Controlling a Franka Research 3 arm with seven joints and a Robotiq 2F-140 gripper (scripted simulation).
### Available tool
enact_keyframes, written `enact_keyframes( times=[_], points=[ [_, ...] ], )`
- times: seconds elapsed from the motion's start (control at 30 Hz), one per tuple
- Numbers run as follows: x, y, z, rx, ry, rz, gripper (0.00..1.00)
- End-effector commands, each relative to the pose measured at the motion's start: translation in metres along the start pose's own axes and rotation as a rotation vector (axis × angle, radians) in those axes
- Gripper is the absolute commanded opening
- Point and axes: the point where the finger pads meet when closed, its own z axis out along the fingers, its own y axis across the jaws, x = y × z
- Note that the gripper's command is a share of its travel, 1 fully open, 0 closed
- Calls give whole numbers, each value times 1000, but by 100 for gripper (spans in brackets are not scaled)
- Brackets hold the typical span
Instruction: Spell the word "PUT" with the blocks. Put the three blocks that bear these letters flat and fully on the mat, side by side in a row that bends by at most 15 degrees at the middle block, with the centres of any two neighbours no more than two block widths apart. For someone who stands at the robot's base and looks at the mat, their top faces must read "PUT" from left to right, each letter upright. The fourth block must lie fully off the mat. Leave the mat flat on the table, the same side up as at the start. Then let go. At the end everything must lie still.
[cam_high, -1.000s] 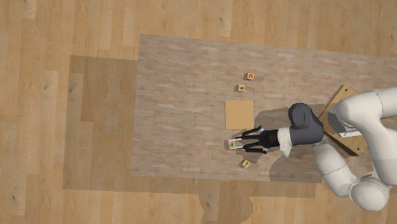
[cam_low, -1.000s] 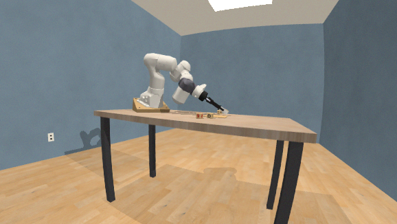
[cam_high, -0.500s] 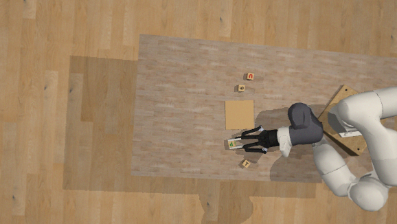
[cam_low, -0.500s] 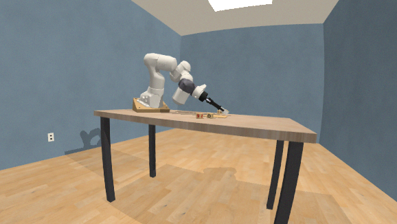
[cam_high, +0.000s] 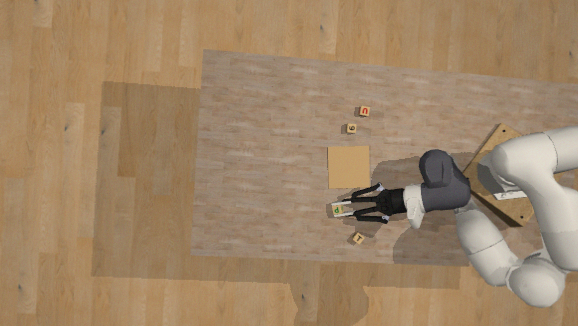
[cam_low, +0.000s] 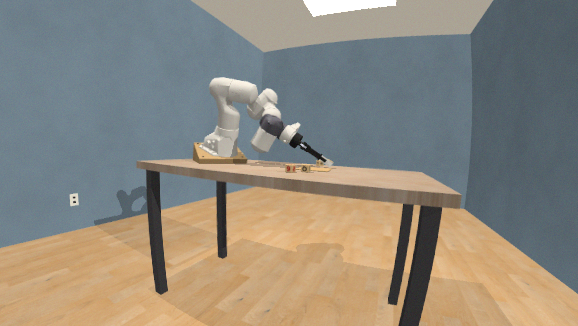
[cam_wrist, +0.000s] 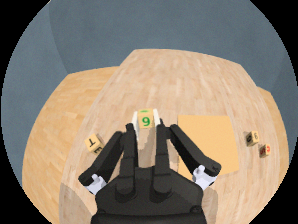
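My gripper (cam_high: 340, 209) is shut on the block with a green P (cam_high: 337, 209) and holds it low over the table, just off the tan mat (cam_high: 349, 167), between the mat and the T block (cam_high: 357, 238). In the wrist view the held block (cam_wrist: 144, 120) sits between my fingertips, the mat (cam_wrist: 205, 137) to its right and the T block (cam_wrist: 95, 141) to its left. The U block with a red letter (cam_high: 364, 111) and a fourth block with a dark mark (cam_high: 351, 128) lie on the table beyond the mat's other side. No block is on the mat.
The robot's wooden base plate (cam_high: 500, 175) is fixed at the table's right end. In the side view my gripper (cam_low: 326, 160) hangs just above the table top near the two far blocks (cam_low: 297, 169).
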Motion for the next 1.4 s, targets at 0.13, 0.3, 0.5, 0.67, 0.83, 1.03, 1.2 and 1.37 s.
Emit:
enact_keyframes(
  times=[0.13, 0.3, 0.5, 0.67, 0.83, 1.03, 1.2, 1.37],
  points=[
    [1, -1, 0, 3, 3, 4, 16],
    [1, -1, 0, 3, 3, 4, 16],
    [1, -1, 0, 3, 3, 4, 21],
    [1, -1, 0, 3, 3, 4, 26],
    [1, -1, 0, 3, 3, 4, 28],
    [1, -1, 0, 3, 3, 4, 28],
    [1, -1, 0, 3, 3, 4, 28],
    [1, -1, 0, 3, 3, 4, 28]
  ],
)
